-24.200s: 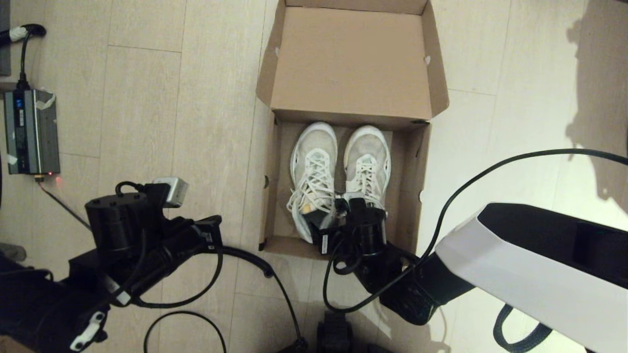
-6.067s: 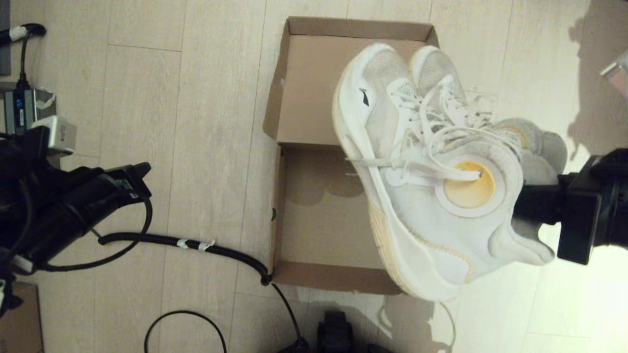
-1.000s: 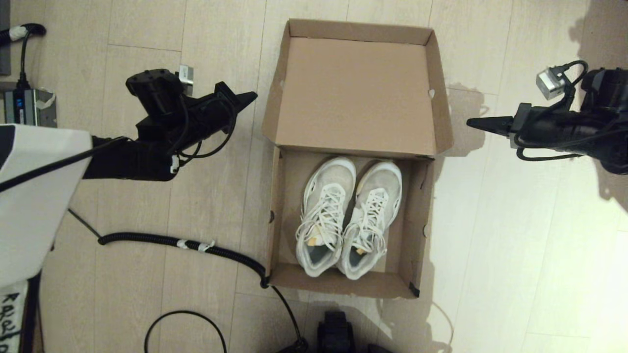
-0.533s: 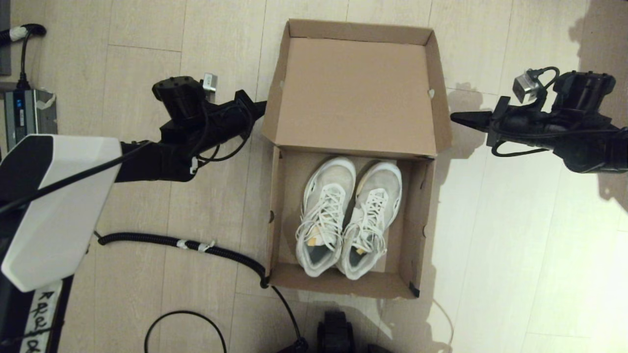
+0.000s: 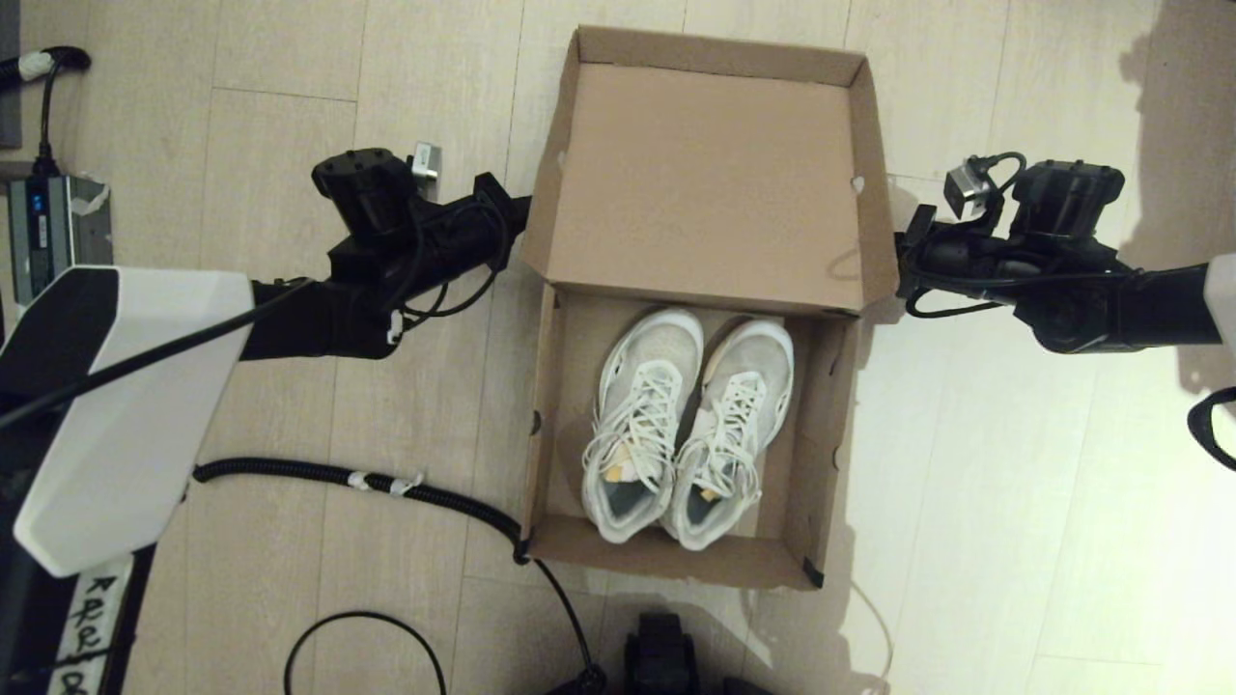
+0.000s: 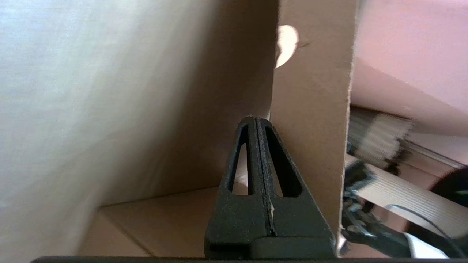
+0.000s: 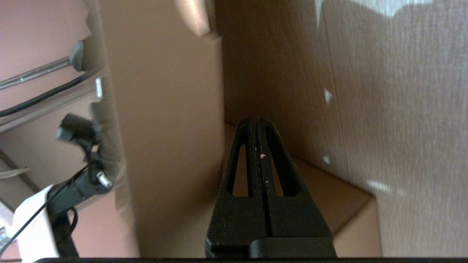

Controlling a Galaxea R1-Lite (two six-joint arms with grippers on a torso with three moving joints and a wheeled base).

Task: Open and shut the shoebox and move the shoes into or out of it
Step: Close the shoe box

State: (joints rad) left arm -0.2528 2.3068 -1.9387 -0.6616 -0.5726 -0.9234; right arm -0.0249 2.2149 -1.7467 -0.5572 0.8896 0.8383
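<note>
While both arms reach in from opposite sides, the shoebox (image 5: 827,444) sits open on the pale wood-plank floor (image 5: 290,116) with its hinged lid (image 5: 710,183) tipped back on the far side. Inside the tray, the shoes (image 5: 688,425), a pair of white mesh lace-up sneakers, lie side by side with toes toward the lid and heels toward the robot. The left gripper (image 6: 255,118) has its two black fingers pressed flat together, empty, their tip at the outer face of the lid's left side flap (image 6: 310,109), right next to the cardboard; whether it touches cannot be told. The right gripper (image 7: 255,119) mirrors it on the other side, fingers likewise closed with nothing between them, its tip just beside the lid's right side flap (image 7: 164,109). From above, each fingertip disappears behind its flap's edge, near the fold where lid meets tray. Well behind the left fingers, a black corrugated cable (image 5: 367,480) runs across the floor to the box's near left corner, and a grey power unit (image 5: 34,241) sits by the edge.
</note>
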